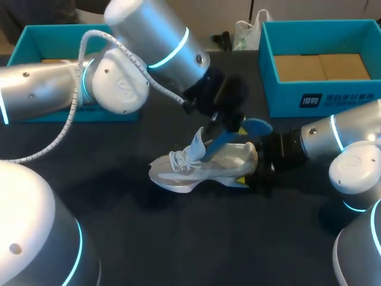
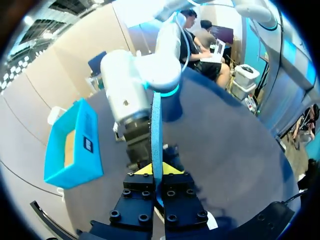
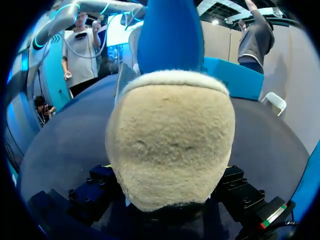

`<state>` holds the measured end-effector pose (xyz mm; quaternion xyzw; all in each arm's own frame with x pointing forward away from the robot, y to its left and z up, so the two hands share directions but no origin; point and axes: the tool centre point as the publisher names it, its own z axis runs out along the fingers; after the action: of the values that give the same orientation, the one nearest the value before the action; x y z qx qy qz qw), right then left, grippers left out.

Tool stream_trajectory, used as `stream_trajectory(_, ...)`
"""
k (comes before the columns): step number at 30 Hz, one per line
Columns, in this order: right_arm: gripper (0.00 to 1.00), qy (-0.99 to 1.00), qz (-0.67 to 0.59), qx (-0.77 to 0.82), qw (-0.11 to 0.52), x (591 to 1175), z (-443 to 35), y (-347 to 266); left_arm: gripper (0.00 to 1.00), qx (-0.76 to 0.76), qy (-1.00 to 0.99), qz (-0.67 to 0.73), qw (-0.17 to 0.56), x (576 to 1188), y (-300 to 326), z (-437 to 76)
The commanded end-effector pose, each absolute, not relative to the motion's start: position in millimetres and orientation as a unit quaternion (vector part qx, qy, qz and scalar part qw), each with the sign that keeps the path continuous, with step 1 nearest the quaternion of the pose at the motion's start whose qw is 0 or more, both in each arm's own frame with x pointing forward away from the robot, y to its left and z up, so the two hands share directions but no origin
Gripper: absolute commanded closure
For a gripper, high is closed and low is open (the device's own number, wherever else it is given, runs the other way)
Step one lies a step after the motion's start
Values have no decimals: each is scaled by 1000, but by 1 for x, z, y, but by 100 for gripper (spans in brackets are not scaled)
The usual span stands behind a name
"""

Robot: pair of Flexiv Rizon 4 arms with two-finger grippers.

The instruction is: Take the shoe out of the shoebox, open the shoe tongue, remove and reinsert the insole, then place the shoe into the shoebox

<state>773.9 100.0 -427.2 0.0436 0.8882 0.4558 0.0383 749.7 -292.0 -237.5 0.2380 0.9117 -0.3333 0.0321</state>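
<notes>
Insole handling looks to be the step in hand: the left gripper (image 1: pixel 233 126) is pinched shut on the blue insole (image 1: pixel 221 140), whose lower end sits inside the white shoe (image 1: pixel 196 168). Best to keep it in line with the shoe's opening and move slowly. The shoe stands on the table (image 1: pixel 178 238), its heel seemingly clamped by the right gripper (image 1: pixel 249 176), with the shoebox (image 1: pixel 286 98) behind.
</notes>
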Motion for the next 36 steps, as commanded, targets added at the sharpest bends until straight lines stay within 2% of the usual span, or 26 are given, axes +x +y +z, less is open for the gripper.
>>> stream_trajectory(1,100,889,453,44,38,775,-431,102,100,240,902,-356,43,741,-291,-214)
stream_trajectory(14,100,889,453,44,38,775,-431,102,100,231,843,-484,48,723,-307,-130)
stream_trajectory(25,100,889,453,44,38,775,-431,102,100,246,802,-544,9,713,-313,-86)
stream_trajectory(29,100,889,453,44,38,775,-431,102,100,264,762,-589,-47,718,-308,-70)
stream_trajectory(36,100,889,453,44,38,775,-431,102,100,264,762,-589,-47,718,-308,-70)
